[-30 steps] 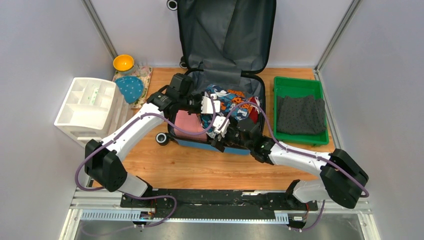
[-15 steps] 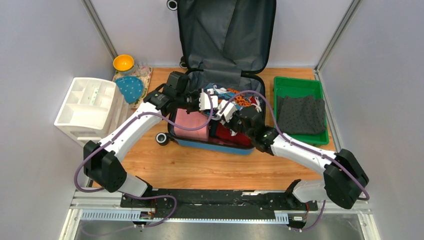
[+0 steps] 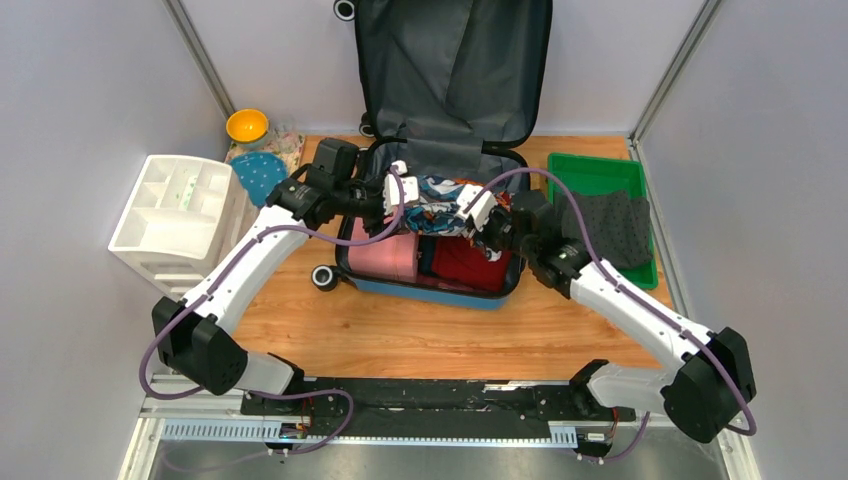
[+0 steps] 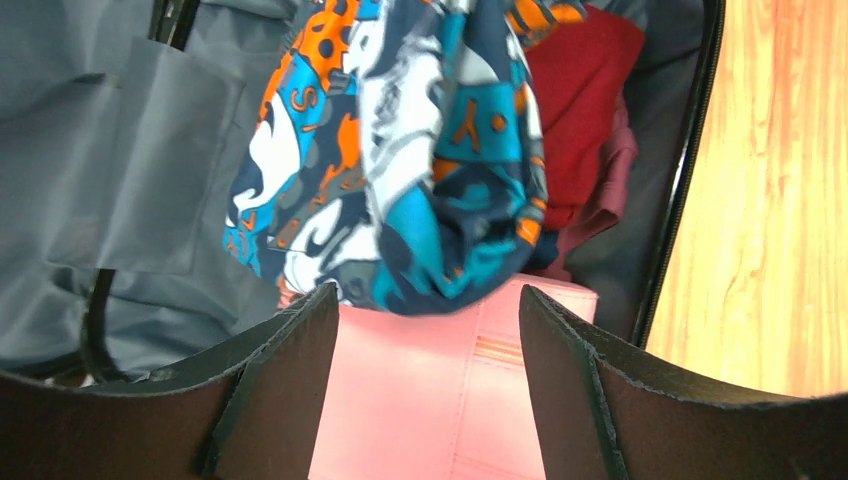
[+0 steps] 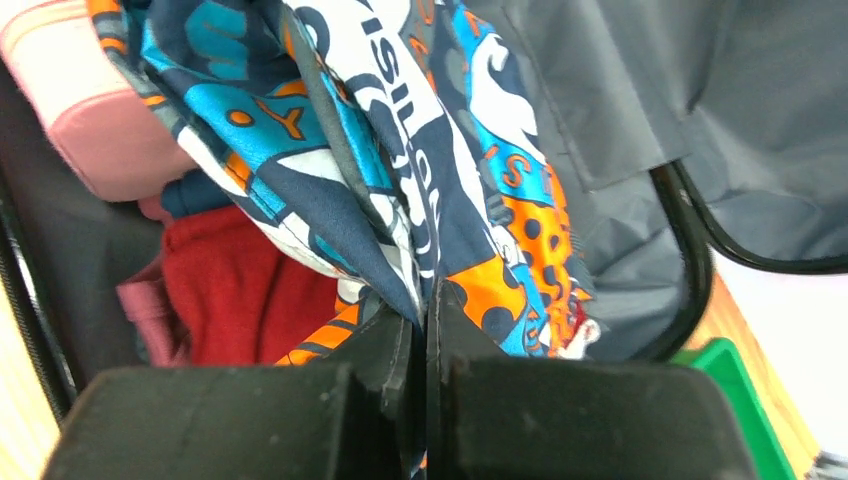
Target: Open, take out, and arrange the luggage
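now, step: take-out phase; lid already up, arranging not yet done.
luggage (image 3: pixel 450 70): open at table rear-centre, lid leaning on back wall, base part-full.
printed garment (image 3: pixel 440 192): held above base, spanning btwn both grippers.
right gripper (image 5: pixel 428 318): jaws together, clamped on a garment fold.
left gripper (image 4: pixel 430 300): jaws apart; cloth hangs just past tips, not pinched.
in base: pink folded item (image 4: pixel 420 400), red garment (image 4: pixel 585 90).
next move (est.): carry garment over rim toward green tray (image 3: pixel 590 172), by grey cloth (image 3: pixel 605 225); req. height so hem clears the rim.
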